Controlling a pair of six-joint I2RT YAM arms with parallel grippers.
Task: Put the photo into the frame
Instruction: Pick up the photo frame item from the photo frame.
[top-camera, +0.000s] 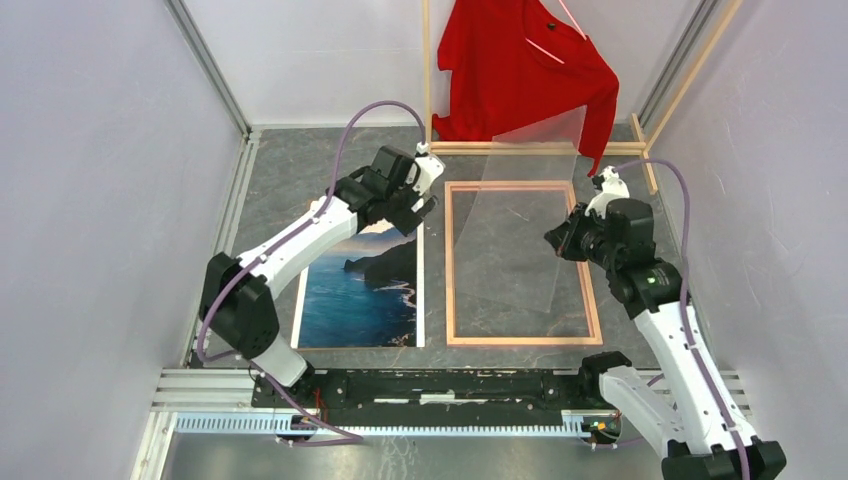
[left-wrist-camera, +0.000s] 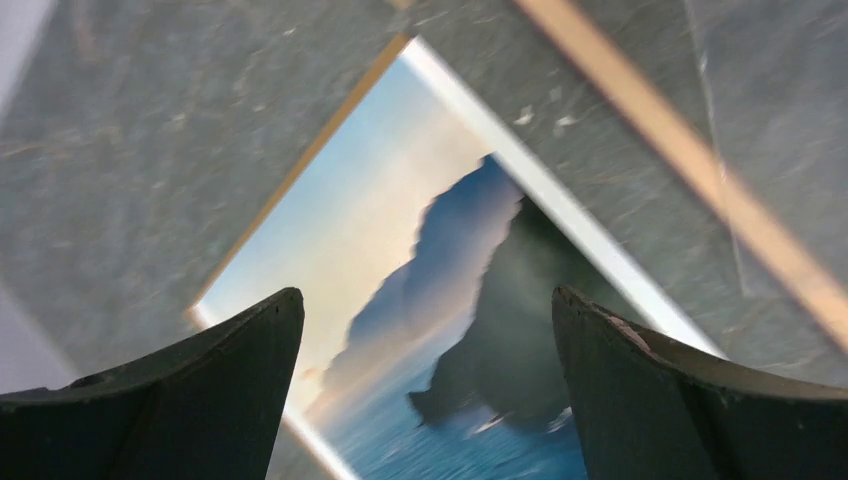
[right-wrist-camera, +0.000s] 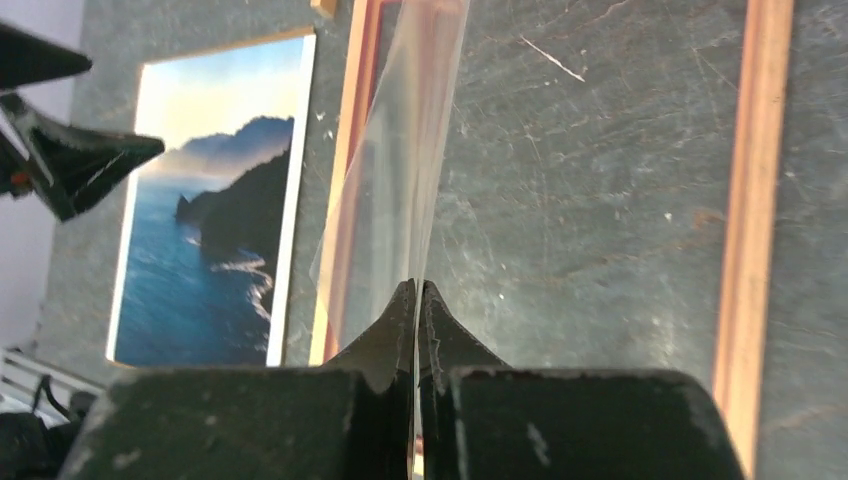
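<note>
The photo (top-camera: 360, 290), a seascape print lying face up, sits on the grey table left of the frame (top-camera: 520, 340). The frame is a thin light-wood rectangle lying flat. My left gripper (top-camera: 425, 205) is open and empty, hovering over the photo's far end; the left wrist view shows the photo (left-wrist-camera: 400, 250) between its spread fingers (left-wrist-camera: 425, 295). My right gripper (top-camera: 558, 243) is shut on a clear sheet (top-camera: 520, 220), held tilted above the frame. The right wrist view shows the sheet (right-wrist-camera: 400, 170) pinched in the gripper (right-wrist-camera: 417, 285), with the frame (right-wrist-camera: 755, 200) and photo (right-wrist-camera: 210, 230) below.
A wooden clothes rack with a red shirt (top-camera: 520, 60) stands at the back, its base rail (top-camera: 540, 147) just beyond the frame. Pale walls close in both sides. A brown edge (left-wrist-camera: 300, 170) shows along the photo's side.
</note>
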